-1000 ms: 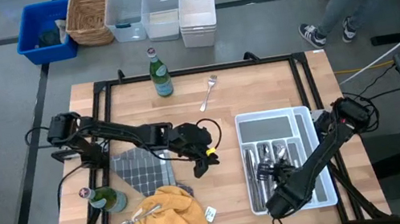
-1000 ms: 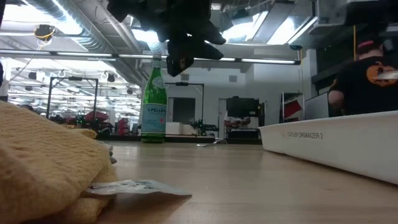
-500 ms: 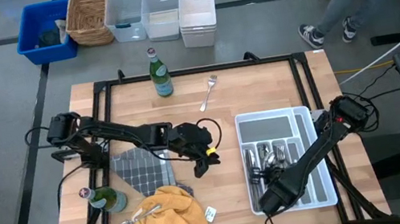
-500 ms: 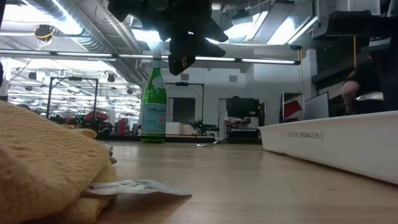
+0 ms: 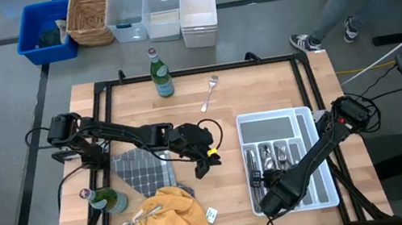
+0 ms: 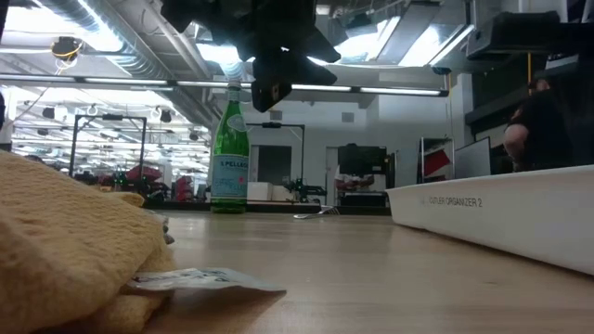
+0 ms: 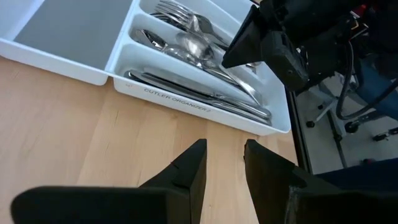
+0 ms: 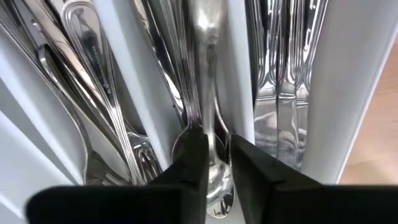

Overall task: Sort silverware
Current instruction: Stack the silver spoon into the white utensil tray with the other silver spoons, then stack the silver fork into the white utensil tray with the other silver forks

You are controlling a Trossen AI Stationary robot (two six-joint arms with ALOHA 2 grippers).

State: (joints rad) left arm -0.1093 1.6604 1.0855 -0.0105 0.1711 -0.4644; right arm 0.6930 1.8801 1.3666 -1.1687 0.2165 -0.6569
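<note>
The right gripper (image 8: 214, 163) is down in the white tray (image 5: 309, 123), over the slot that holds spoons. Its jaws stand slightly apart around the handle of a spoon (image 8: 208, 93); whether the pads still press it is hard to judge from this close, but it looks like a release in progress. The risk is that the spoon comes to rest across the divider rather than in its slot, or catches on a finger and lifts out when the arm rises.

The left gripper (image 7: 222, 163) hangs empty and part-open above the bare table (image 5: 262, 86), near the tray's corner.

Most silverware already lies in the tray: forks (image 7: 177, 9), spoons, and knives (image 7: 205, 99) in the outer slot. Unsorted pieces are left: a fork (image 5: 210, 92) near the green bottle (image 5: 160, 74), and a spoon (image 5: 133, 222) half tucked in the yellow cloth (image 5: 171, 224), whose folds would hinder a clean pick. A second bottle (image 5: 108, 200) stands close beside that cloth.
</note>
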